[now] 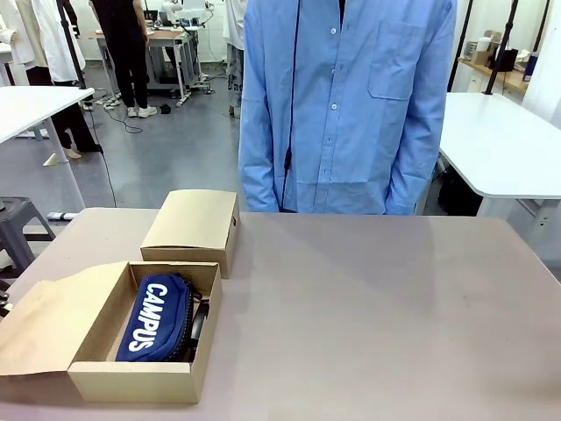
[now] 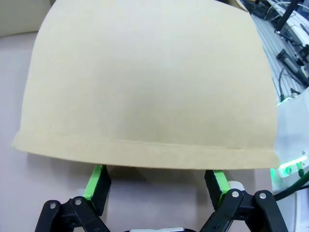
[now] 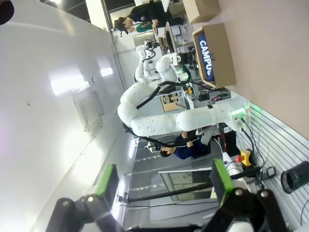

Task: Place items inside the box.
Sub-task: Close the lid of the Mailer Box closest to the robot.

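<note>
Navy CAMPUS pouch lies lengthwise inside the larger box, near-left area of the table; a dark item, too hidden to identify, sits just beside it against the right wall. Lid flap is open, lying out to the left. Smaller closed cardboard box sits just behind. Left gripper: fingers apart, empty, at the flap's edge. Right gripper: fingers apart, empty, well off the table. Person stands at the far side.
</note>
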Available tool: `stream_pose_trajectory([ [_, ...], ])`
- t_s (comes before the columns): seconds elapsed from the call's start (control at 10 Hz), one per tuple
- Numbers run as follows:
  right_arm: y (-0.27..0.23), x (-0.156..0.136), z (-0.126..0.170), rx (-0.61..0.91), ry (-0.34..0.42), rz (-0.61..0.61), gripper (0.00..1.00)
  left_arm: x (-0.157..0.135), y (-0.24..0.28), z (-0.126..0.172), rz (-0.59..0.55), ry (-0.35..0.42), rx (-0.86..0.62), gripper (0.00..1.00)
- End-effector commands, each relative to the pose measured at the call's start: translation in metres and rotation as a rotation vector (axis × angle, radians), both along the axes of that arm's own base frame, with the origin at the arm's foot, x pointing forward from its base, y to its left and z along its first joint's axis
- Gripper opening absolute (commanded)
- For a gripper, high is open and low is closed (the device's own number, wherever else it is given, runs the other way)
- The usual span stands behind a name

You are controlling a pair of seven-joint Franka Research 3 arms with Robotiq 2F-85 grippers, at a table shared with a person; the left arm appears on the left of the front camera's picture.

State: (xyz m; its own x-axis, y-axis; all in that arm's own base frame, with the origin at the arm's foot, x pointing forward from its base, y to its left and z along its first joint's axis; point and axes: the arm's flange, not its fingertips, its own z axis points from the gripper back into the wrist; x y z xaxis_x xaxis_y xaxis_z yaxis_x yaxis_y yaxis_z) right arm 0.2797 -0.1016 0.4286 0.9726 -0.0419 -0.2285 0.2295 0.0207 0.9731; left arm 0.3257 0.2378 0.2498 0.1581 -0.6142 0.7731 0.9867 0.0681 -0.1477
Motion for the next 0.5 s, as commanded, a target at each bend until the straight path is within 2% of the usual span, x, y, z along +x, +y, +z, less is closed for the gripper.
stream_pose_trajectory([
  [0.0, 0.0, 0.001, 0.004, 0.014, -0.003, -0.008, 1.0, 0.002, -0.006, 0.002, -0.023, -0.047, -0.069, 1.0],
  [0.4, 0.0, 0.001, 0.004, 0.014, -0.003, -0.008, 1.0, -0.002, 0.0, 0.017, -0.046, -0.167, -0.275, 1.0],
])
